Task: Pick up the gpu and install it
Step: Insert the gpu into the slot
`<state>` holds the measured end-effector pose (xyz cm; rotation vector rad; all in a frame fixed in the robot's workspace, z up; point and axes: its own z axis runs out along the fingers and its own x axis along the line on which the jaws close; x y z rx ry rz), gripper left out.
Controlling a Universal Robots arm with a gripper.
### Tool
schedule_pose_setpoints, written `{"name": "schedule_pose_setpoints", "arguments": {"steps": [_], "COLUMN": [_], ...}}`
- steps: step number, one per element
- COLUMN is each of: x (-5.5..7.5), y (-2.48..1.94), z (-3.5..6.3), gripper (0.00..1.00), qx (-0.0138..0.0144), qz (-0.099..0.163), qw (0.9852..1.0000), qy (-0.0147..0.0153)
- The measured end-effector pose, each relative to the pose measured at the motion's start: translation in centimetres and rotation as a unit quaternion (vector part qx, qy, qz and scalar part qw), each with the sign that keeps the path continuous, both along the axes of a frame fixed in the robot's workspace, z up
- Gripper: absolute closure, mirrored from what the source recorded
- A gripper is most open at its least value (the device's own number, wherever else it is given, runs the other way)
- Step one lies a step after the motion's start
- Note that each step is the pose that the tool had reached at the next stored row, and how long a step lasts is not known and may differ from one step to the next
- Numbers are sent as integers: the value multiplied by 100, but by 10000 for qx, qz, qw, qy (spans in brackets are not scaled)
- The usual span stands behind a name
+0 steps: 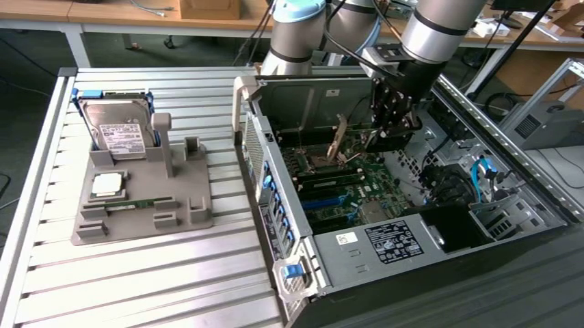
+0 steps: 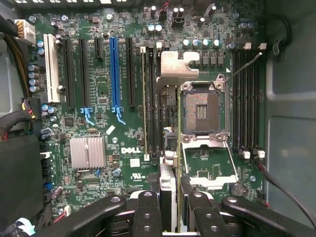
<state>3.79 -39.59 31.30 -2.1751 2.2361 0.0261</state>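
A slatted metal counter carries everything. On the side toward the exterior view's right stands an open computer case, its side panel off and its motherboard exposed. The robot arm reaches down into the case from above.

On the exterior view's left, well apart from the case, a grey moulded holder lies on the counter. A silver hard drive with a white label leans in its rear cradle.

The gpu is inside the case, clamped in the tool. In the wrist view the card shows edge-on, running from between the black fingers out to its silver bracket. The jaws press against its two faces. It hangs over the board between the long black expansion slots and the open processor socket, roughly parallel to the slots. It appears to sit above the board rather than in a slot, though from these angles I cannot tell whether its lower edge touches anything. The blue slot lies further to the side, with black slots between it and the card.

A square processor rests on the holder in front of the drive, and a narrow green memory stick lies just beside it.
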Motion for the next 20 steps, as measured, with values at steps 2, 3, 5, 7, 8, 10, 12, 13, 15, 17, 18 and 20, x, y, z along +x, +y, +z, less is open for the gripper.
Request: {"name": "schedule_pose_setpoints", "arguments": {"steps": [2, 3, 5, 7, 8, 10, 12, 13, 15, 17, 18, 20], "x": [-4, -8, -13, -17, -19, -23, -26, -28, -31, -34, -37, -40], "y": [-4, -8, -13, -17, -19, -24, -28, -30, -35, -39, -43, -48], "z": [-1, -3, -4, -6, -7, -8, -10, -11, -13, -14, -15, -17], "gripper": [73, 73, 73, 73, 73, 73, 73, 73, 73, 73, 73, 73], "qx": [0, 0, 0, 0, 0, 0, 0, 0, 0, 0, 0, 0], "qz": [0, 0, 1, 1, 1, 1, 2, 2, 3, 3, 3, 4], "qw": [10000, 10000, 10000, 10000, 10000, 10000, 10000, 10000, 10000, 10000, 10000, 10000], "qy": [0, 0, 0, 0, 0, 0, 0, 0, 0, 0, 0, 0]}}
